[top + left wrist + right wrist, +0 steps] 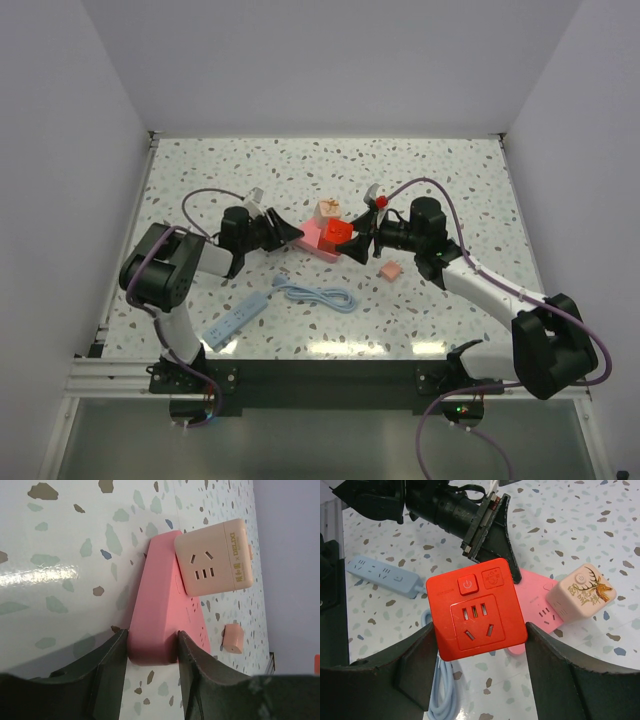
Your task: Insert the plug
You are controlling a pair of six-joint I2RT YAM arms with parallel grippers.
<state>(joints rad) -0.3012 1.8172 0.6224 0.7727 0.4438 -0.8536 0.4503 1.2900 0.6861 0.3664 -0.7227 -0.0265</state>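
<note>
Far to my left a pale blue plastic power strip (235, 320) lies flat on the speckled terrazzo table (200, 180); just right of it its pale blue cable (322, 297) lies in a loose coil; neither touches my arms.

My left pincer (152, 640) is clenched on the narrow end of a flat pink wedge-shaped plastic socket block (160, 595); in the left wrist view both black fingers (112, 665) press against its two sides, and the block lies flat on the table, widening away from me.

At the far end of the pink block stands a beige plastic socket cube (580, 597) with a deer printed on one face; it is right against the block, though I cannot tell whether it sits on it or only beside it.

Next comes a bright red plastic socket cube (475, 612); my right pincer (480, 630) grasps it, one finger on each side, its socket face and power button turned to my wrist camera; in the overhead view it sits over the right part of the pink block, facing my left pincer.

Furthest right, the small salmon-orange cube-shaped plastic plug (391, 270) lies alone on the table, near my right forearm and apart from the pink block; neither pincer holds it.
</note>
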